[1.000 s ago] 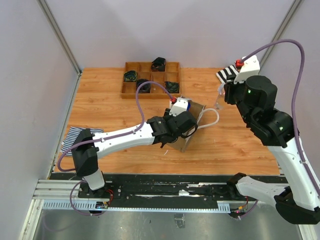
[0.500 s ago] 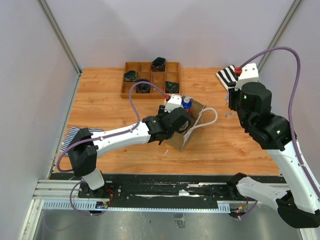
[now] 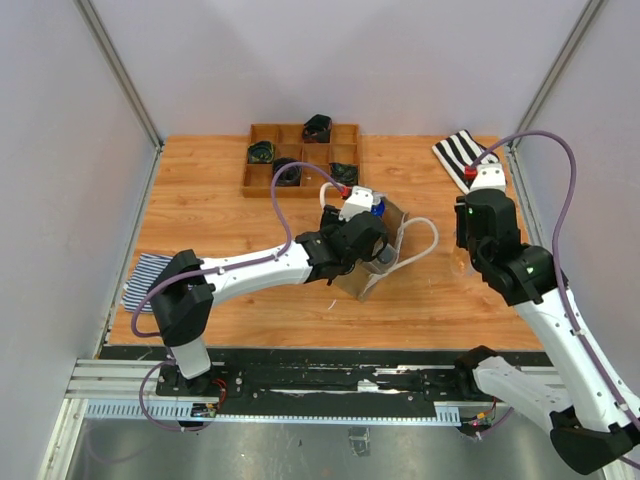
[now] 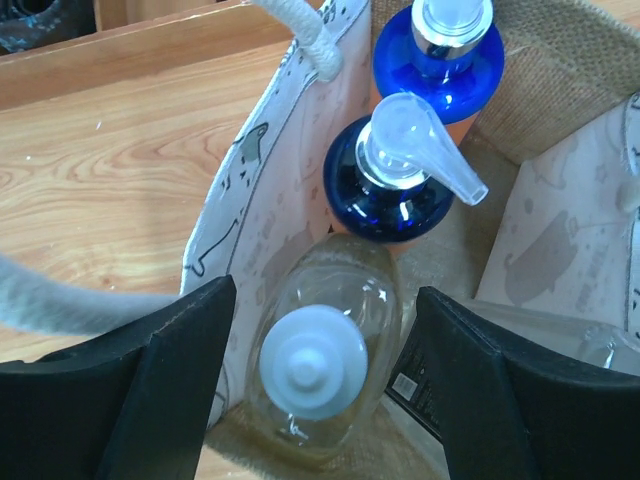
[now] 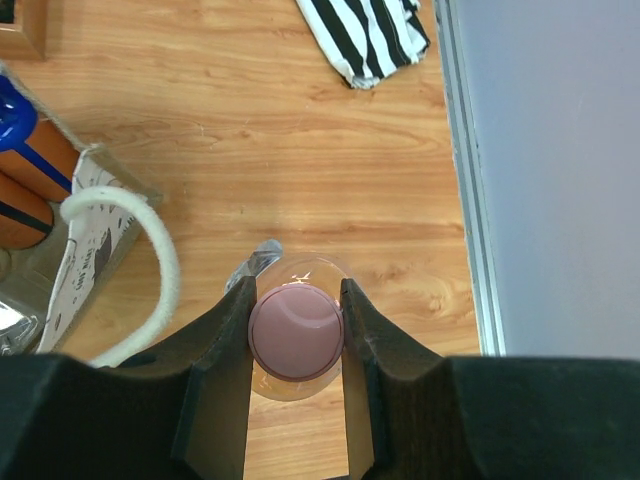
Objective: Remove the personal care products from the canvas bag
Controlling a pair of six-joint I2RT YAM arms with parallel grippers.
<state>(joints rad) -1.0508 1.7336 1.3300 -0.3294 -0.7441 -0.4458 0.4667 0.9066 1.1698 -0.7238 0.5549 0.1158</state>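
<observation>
Clear plastic under a white ribbed cap: that bottle [image 4: 320, 375] stands upright in the near corner of the canvas bag [image 4: 265, 200], its long axis pointing straight up at my left wrist. My left fingers [image 4: 175, 385] are spread wide to either side of it, with no contact that I can see. A straight drop and a squeeze should take it, I judge. Beyond it, two glossy blue pump bottles [image 4: 395, 175] crowd the bag's coarse woven wall. My right fingers [image 5: 215, 370] are pinched on the pink-capped bottle [image 5: 296, 330], outside the bag over the wood-grain worktop [image 5: 250, 130], beside a soft white rope handle [image 5: 160, 260] — whether it rests on the wood I cannot tell.
</observation>
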